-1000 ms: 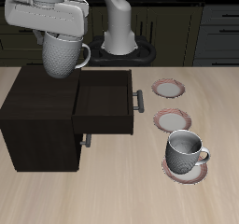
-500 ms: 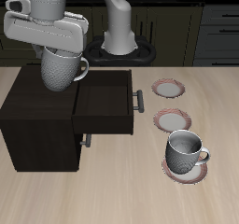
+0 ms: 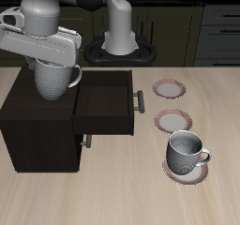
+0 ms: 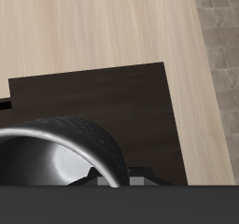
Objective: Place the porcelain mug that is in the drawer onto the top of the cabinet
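— Holding the mug point(image 3: 55, 79) tight, the gripper point(image 3: 42, 52) is hanging over the cabinet point(image 3: 37, 105), isn't it?
— Yes, the cabinet top is sitting right underneath. The open drawer point(image 3: 105, 103) is staying beside it.

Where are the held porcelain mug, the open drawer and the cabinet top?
porcelain mug point(image 3: 54, 80): exterior view, on its speckled side wall below the arm.
drawer point(image 3: 103, 101): exterior view, on its dark open inside.
cabinet point(image 3: 36, 107): exterior view, on the flat top under the mug.
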